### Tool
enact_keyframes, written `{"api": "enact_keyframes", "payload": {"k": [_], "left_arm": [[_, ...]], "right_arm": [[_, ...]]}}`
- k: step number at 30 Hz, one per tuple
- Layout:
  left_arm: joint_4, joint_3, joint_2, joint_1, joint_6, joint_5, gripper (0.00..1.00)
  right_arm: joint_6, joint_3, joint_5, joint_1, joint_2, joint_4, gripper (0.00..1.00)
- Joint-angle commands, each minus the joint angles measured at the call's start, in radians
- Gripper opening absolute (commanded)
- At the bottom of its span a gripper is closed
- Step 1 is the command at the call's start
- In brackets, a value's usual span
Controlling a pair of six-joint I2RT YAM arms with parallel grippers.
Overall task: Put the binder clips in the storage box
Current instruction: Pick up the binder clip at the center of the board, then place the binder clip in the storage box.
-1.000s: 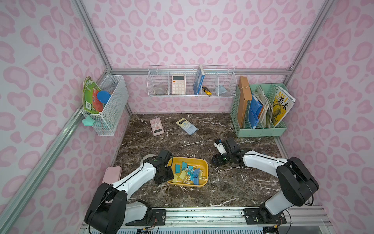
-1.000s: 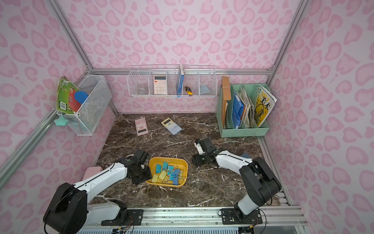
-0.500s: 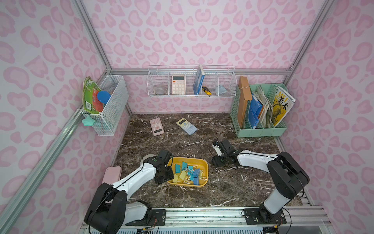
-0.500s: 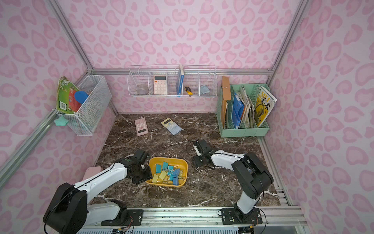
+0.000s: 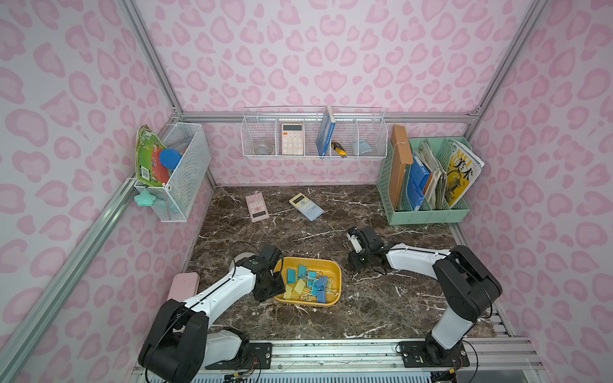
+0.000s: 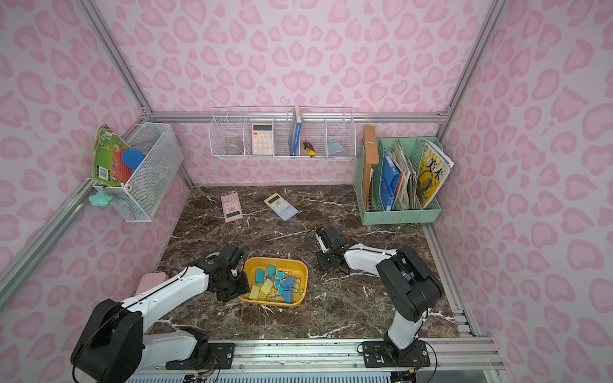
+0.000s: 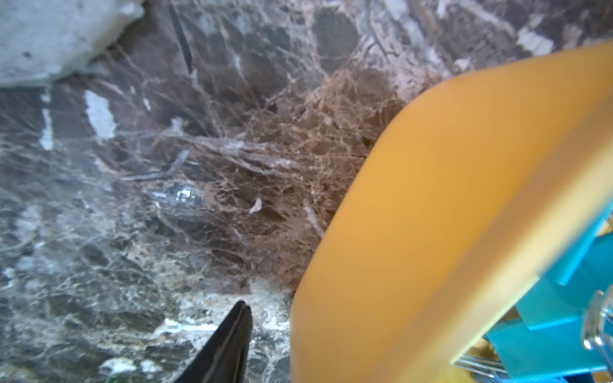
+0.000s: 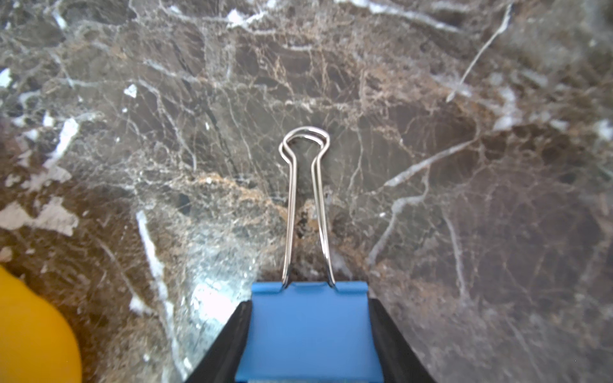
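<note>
On the tabletop the storage box holds the other binder clips, our left pincer at its rim with grip unclear, and our right pincer, clamped on a blue clip near the box, should clear that rim before releasing.

From where I stand, the storage box sits on the tabletop toward the front, between the two arms, with the binder clips heaped inside it. The left gripper is at the box's left end. Right of the box and slightly behind it, the right gripper pinches a lone clip. Farther back, a calculator lies left of a second calculator. The file organizer stands in the back right corner.
</note>
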Motion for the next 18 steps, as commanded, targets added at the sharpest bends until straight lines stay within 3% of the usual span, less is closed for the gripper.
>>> {"api": "enact_keyframes", "payload": {"k": [1,10,18], "left_arm": [[-0.001,0.000,0.000,0.001,0.016,0.016,0.52],[0.012,0.013,-0.107,-0.010,0.012,0.060,0.56],[-0.114,0.124,-0.234,-0.007,-0.030,-0.019,0.58]], "right_arm": [[0.031,-0.004,0.005,0.003,-0.029,-0.047,0.45],[-0.032,0.094,0.009,0.027,-0.185,-0.168,0.44],[-0.223,0.172,-0.206,0.212,-0.175,-0.168,0.43]]}}
